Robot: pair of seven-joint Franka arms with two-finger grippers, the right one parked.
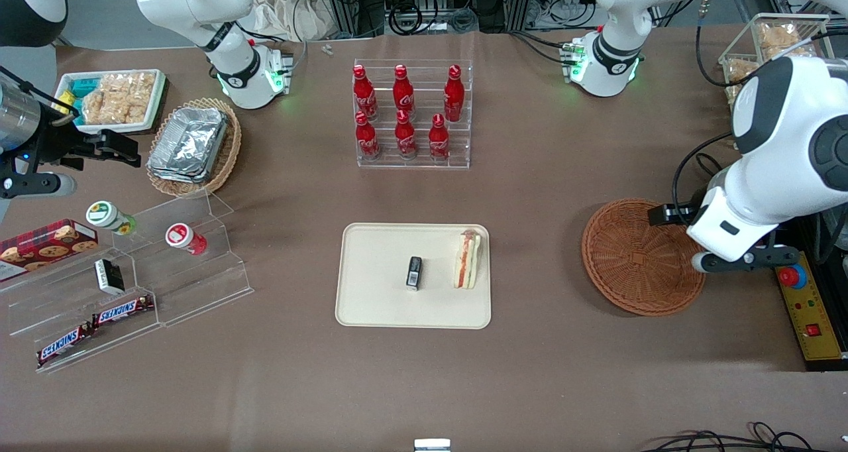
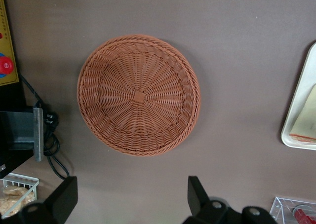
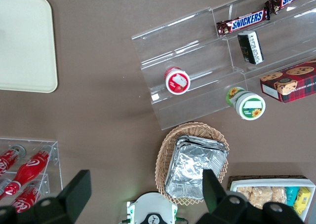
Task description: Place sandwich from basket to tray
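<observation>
reddish wicker basket (image 2: 138, 95) lies empty under my spread, empty-handed gripper (image 2: 132, 197) while the sandwich (image 1: 467, 260) already rests on the tray (image 1: 377, 293) beside a small dark packet (image 1: 414, 272), so i judge only a clean, high retreat remains.

Quick count: six red cola bottles (image 1: 405, 111), two Snickers bars (image 1: 93, 326), two wicker baskets (image 1: 639, 256). Plus one sandwich (image 1: 467, 260), two small jars (image 1: 149, 228) and one gripper (image 2: 131, 199) above the basket.
</observation>
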